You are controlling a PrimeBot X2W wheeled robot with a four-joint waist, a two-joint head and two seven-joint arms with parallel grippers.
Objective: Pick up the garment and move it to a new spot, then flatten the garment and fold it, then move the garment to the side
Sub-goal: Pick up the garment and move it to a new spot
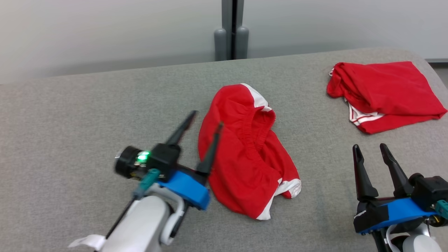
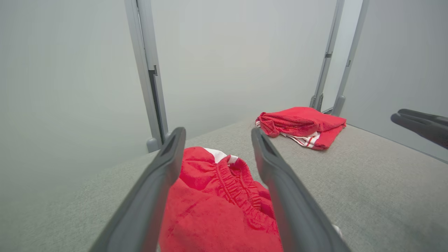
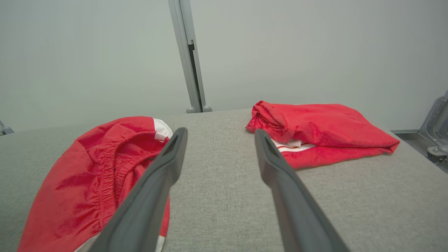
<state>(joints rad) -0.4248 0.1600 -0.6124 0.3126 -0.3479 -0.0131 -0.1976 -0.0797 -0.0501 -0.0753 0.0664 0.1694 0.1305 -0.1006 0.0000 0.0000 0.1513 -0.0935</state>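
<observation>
Blurred, jaws apart, the left gripper (image 1: 205,120) hid part of the crumpled red garment (image 1: 245,157), white-trimmed with a gathered waistband, while the right gripper (image 1: 369,147) held its jaws apart too.

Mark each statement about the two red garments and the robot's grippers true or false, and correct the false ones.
1. A crumpled garment and a folded garment both lie on the grey surface. True.
2. The left gripper is clamped on the crumpled garment. False: its jaws stand open and hold nothing.
3. The right gripper is open over bare surface. True.
4. The folded garment lies on the robot's left. False: it lies at the far right, beyond the right gripper.
</observation>
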